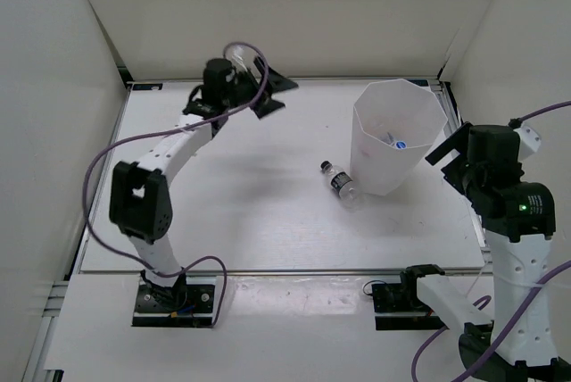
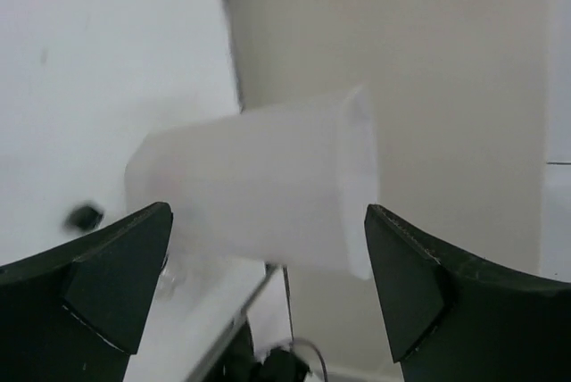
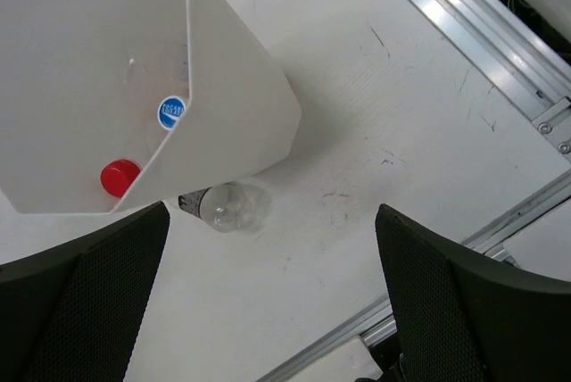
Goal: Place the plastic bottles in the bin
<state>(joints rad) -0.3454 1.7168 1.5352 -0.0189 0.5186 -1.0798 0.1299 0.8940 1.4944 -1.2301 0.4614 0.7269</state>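
Remaining: one black-capped bottle lies on the table, just near-left of the bin. Inside the bin, a red cap and a blue label show. Spread and empty: left pincer, right pincer.

Top cam: we look down from high, near side, over the whole table. L wrist cam faces the bin across the table, blurred. R wrist cam looks down closer; all 3 share the bin, R + top also 1 bottle.
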